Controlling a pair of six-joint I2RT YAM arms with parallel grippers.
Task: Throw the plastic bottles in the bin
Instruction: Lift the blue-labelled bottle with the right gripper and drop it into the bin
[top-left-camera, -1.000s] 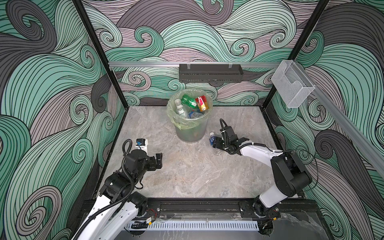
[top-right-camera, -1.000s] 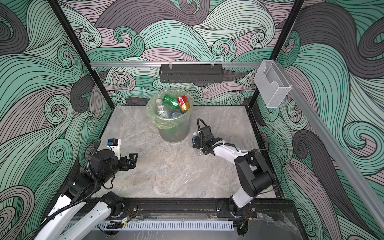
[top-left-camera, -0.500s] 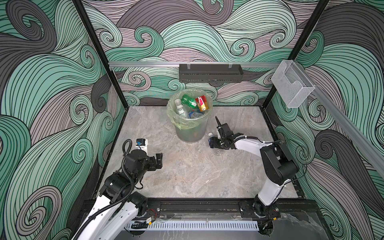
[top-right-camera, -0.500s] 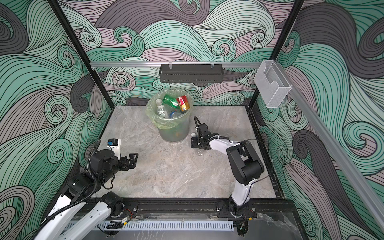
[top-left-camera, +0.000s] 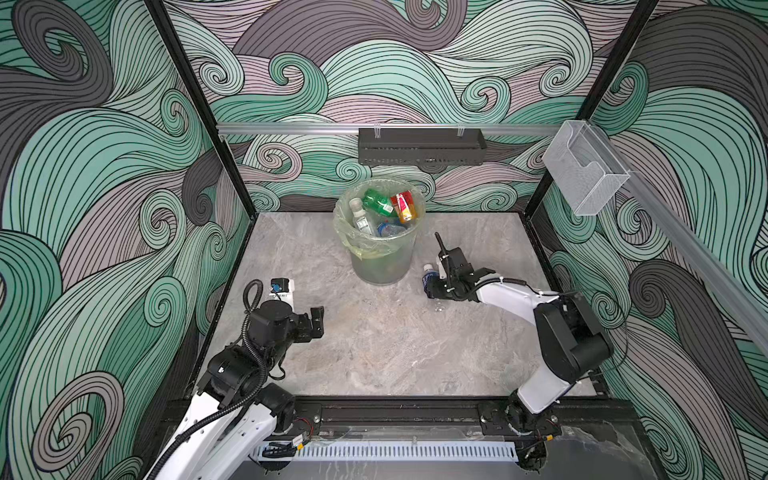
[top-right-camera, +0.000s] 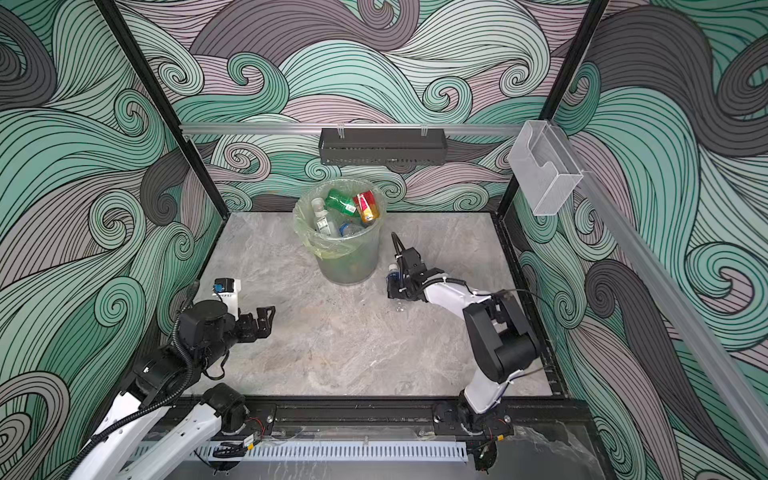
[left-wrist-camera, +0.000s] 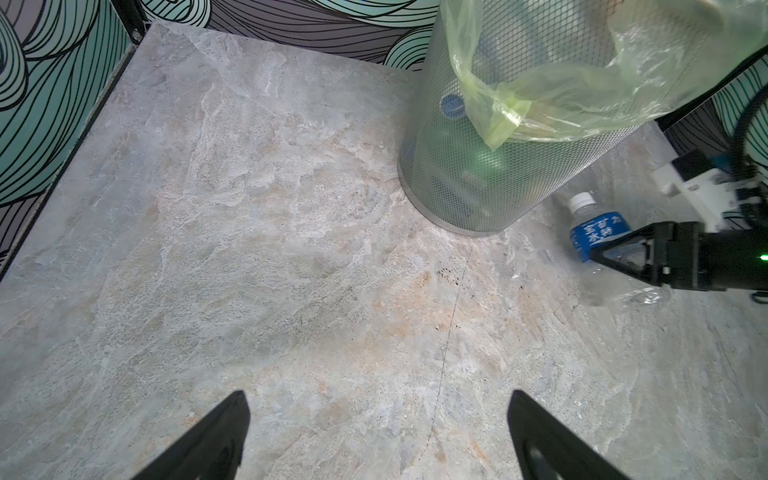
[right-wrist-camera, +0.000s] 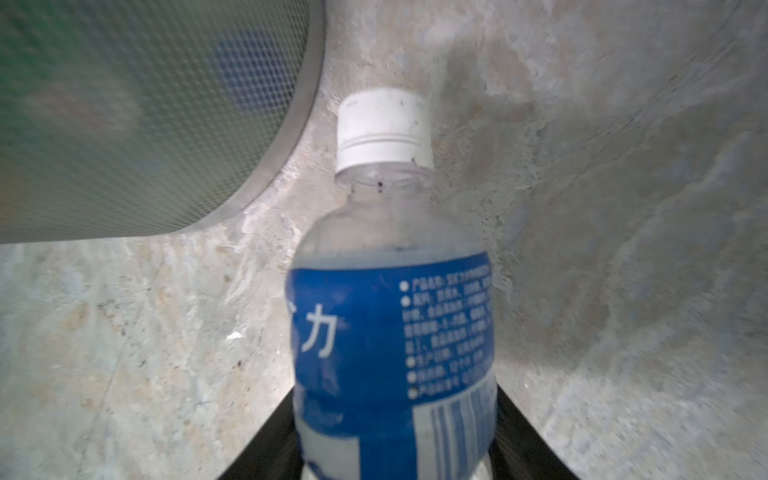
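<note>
A clear bottle with a blue label and white cap (right-wrist-camera: 390, 324) lies on the marble table just right of the bin, cap toward it. It shows in both top views (top-left-camera: 428, 274) (top-right-camera: 392, 272) and in the left wrist view (left-wrist-camera: 598, 232). My right gripper (top-left-camera: 432, 286) (top-right-camera: 392, 286) (right-wrist-camera: 395, 397) is shut on its body, a black finger pressed against each side. The bin (top-left-camera: 382, 266) (top-right-camera: 349, 266) (left-wrist-camera: 478, 187), grey mesh with a pale green bag, holds a green bottle (top-left-camera: 376, 202), an orange one (top-left-camera: 404, 206) and a clear one (top-left-camera: 360, 218). My left gripper (top-left-camera: 316, 320) (top-right-camera: 266, 318) (left-wrist-camera: 376, 395) hangs open and empty at the front left.
A black perforated tray (top-left-camera: 422, 145) hangs on the back rail. A white mesh box (top-left-camera: 584, 170) is fixed on the right rail. Patterned walls close the table on three sides. Bare marble lies between the two grippers.
My right gripper has narrowed onto the blue-label bottle, and that arm's elbow has hardly moved. The left arm has not moved.
</note>
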